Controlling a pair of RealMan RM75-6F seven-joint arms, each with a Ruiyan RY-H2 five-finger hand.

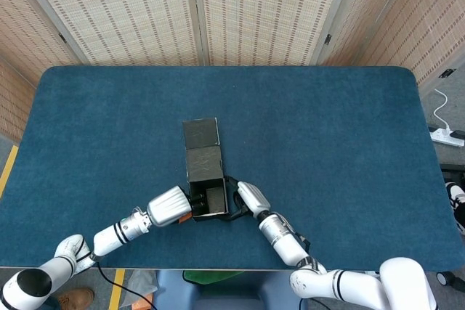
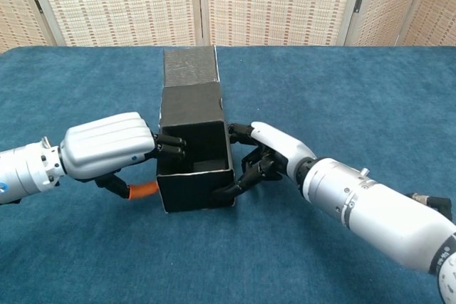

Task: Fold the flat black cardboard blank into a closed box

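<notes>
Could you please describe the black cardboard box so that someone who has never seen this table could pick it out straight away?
On the blue table, look near the front edge, just left of centre, between the left hand and the right hand. The black cardboard box stands there open-topped, its lid panels stretching away behind it. It is the only black thing on the cloth besides the hands' dark fingers.

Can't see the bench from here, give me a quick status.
Left robot hand and right robot hand grip box from both sides. Box half formed, top open, lid flap flat. Nothing obstructing.
</notes>
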